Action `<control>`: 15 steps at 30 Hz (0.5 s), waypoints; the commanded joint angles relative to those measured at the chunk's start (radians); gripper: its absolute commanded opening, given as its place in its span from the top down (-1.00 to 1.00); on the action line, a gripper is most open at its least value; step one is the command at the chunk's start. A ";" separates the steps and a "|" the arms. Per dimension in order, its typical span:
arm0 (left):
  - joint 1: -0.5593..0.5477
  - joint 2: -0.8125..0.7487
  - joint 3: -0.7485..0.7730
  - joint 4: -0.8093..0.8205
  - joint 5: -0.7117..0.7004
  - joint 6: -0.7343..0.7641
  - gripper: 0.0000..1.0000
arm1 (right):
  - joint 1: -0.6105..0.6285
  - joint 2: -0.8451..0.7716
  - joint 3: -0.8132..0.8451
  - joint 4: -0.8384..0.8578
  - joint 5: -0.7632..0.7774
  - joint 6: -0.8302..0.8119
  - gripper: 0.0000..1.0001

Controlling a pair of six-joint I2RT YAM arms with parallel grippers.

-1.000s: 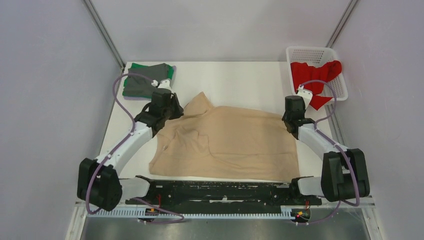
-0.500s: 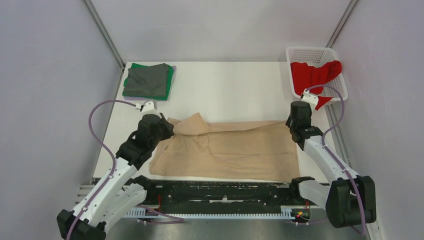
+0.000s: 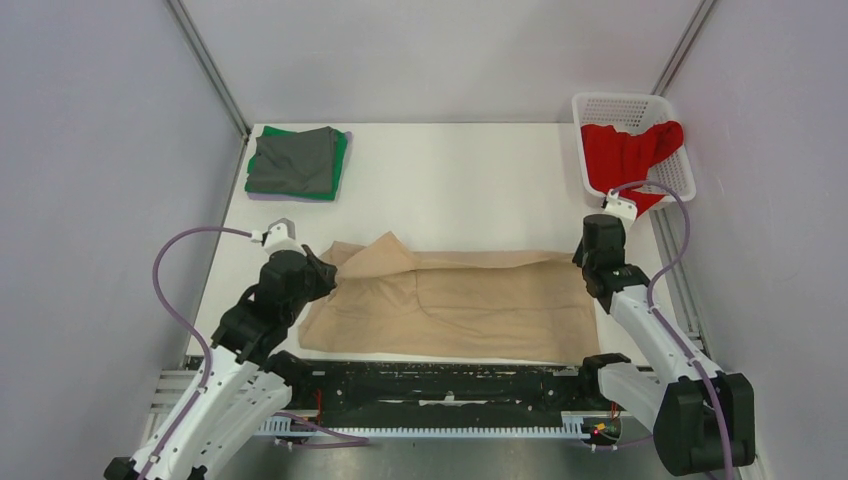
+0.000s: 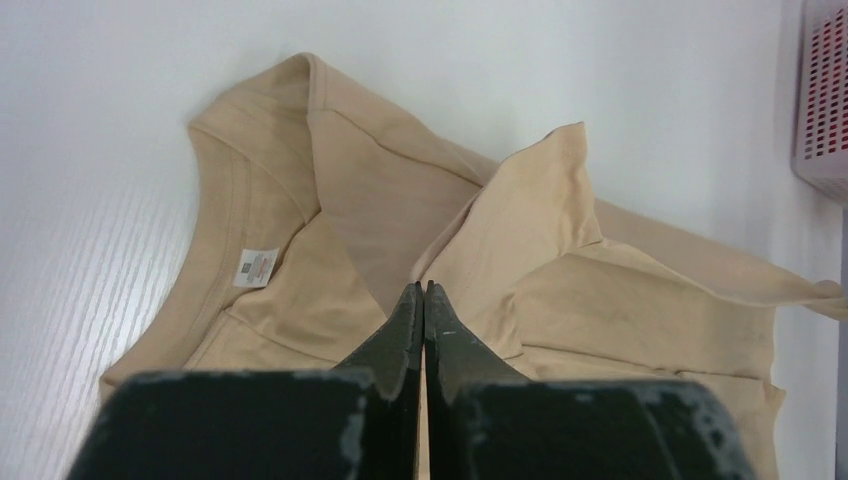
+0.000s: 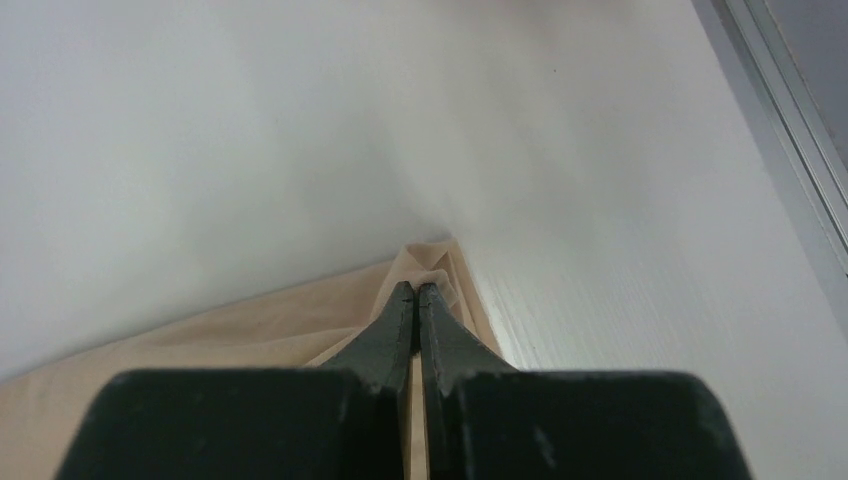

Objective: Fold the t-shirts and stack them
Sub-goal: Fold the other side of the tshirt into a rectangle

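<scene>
The beige t-shirt lies across the near half of the tabletop, doubled over lengthwise and strung between the two arms. The left gripper has its jaws pressed together on a fold of cloth beside the collar. The right gripper pinches a corner of the shirt the same way. To my eye this is the lengthwise fold under way — it wants both ends carried level and the cloth held taut, so the doubled edge lands straight. The sleeve flap by the left jaws stands proud and looks likely to crease. The folded pile sits far-left, and the red t-shirt is in the basket.
</scene>
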 commanded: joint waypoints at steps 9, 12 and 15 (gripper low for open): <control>-0.005 -0.067 -0.144 -0.121 0.127 -0.163 0.96 | 0.002 -0.028 -0.154 0.051 -0.005 0.035 0.76; -0.010 -0.093 -0.181 -0.146 0.173 -0.226 0.55 | 0.001 -0.081 -0.209 0.066 0.022 0.079 -0.20; -0.010 -0.124 -0.182 -0.182 0.180 -0.257 0.24 | 0.001 -0.141 -0.240 0.060 0.057 0.132 -0.96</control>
